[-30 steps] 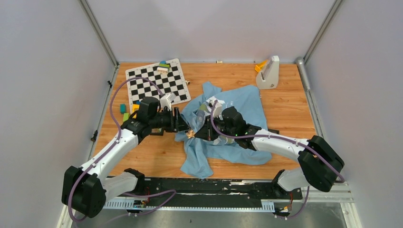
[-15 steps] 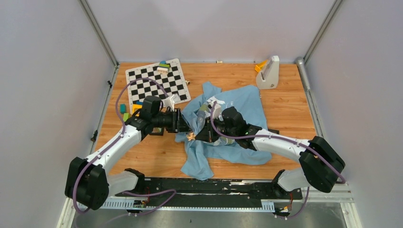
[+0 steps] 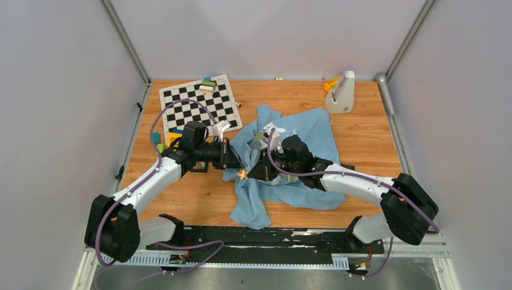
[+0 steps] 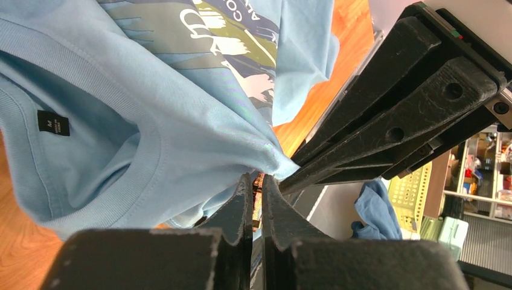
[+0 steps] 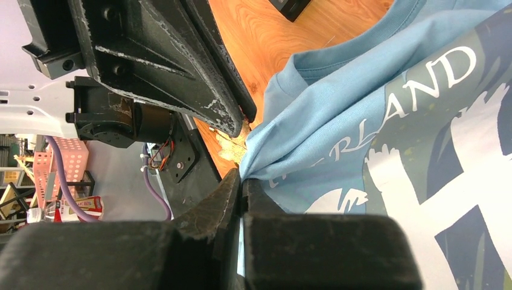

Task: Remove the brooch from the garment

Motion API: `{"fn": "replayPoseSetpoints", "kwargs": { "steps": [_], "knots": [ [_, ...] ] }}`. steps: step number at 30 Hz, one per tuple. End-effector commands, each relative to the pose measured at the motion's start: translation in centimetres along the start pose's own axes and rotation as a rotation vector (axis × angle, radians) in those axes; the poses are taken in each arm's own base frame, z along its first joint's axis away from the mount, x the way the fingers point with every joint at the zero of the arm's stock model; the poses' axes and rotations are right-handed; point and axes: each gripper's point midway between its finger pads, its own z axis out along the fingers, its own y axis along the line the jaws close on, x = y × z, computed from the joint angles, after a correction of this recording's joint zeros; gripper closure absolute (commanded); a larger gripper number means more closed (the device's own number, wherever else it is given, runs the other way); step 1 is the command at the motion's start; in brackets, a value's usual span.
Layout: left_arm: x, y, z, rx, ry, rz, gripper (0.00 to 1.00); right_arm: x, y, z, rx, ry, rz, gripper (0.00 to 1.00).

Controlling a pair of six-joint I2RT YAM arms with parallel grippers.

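Note:
The garment (image 3: 305,136), a light blue T-shirt with white lettering, lies crumpled at the table's middle; it also shows in the left wrist view (image 4: 151,121) and the right wrist view (image 5: 386,121). The brooch (image 3: 242,173) is a tiny orange piece at the shirt's left fold. My left gripper (image 3: 240,163) is shut on the brooch (image 4: 258,193), which sits between its fingers. My right gripper (image 3: 252,170) is shut on a pinch of the shirt (image 5: 250,163) right beside the brooch (image 5: 232,145). The two grippers meet tip to tip.
A checkerboard (image 3: 199,106) lies at the back left with toy blocks (image 3: 207,85) on it and more blocks (image 3: 158,140) beside the left arm. A white stand with an orange frame (image 3: 339,92) is at the back right.
The left arm has moved slightly right toward the right gripper; the brooch and the pinched fold stay between the two tips. The right arm has barely moved.

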Motion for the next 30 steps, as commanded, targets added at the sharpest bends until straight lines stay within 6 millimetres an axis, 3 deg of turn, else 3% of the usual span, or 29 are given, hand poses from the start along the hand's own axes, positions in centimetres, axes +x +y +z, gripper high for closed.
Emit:
{"fn": "replayPoseSetpoints", "kwargs": {
  "steps": [1, 6, 10, 13, 18, 28, 30],
  "knots": [
    [-0.8, -1.0, -0.4, 0.034, -0.026, 0.044, 0.96, -3.0, 2.4, -0.4, -0.053, -0.078, -0.047, 0.96],
    [-1.3, -0.8, -0.7, 0.006, -0.075, 0.045, 1.0, -3.4, 2.3, -0.5, -0.039, -0.101, -0.018, 0.8],
    [-2.0, -0.9, -1.1, -0.01, -0.154, 0.026, 1.0, -4.0, 2.1, -1.0, -0.014, -0.149, 0.048, 0.56],
    [-2.5, -1.2, -1.5, -0.012, -0.212, -0.005, 1.0, -4.6, 2.3, -1.3, -0.002, -0.183, 0.118, 0.45],
    [-3.2, -1.8, -2.1, -0.002, -0.296, -0.037, 1.0, -5.5, 2.4, -1.3, 0.012, -0.23, 0.227, 0.39],
    [-4.1, -2.5, -2.8, 0.057, -0.417, -0.105, 1.0, -6.1, 3.2, 1.0, 0.11, -0.317, 0.34, 0.28],
    [-4.2, -2.7, -2.9, 0.071, -0.429, -0.109, 1.0, -6.4, 3.0, 1.0, 0.125, -0.345, 0.362, 0.22]
  ]
}}
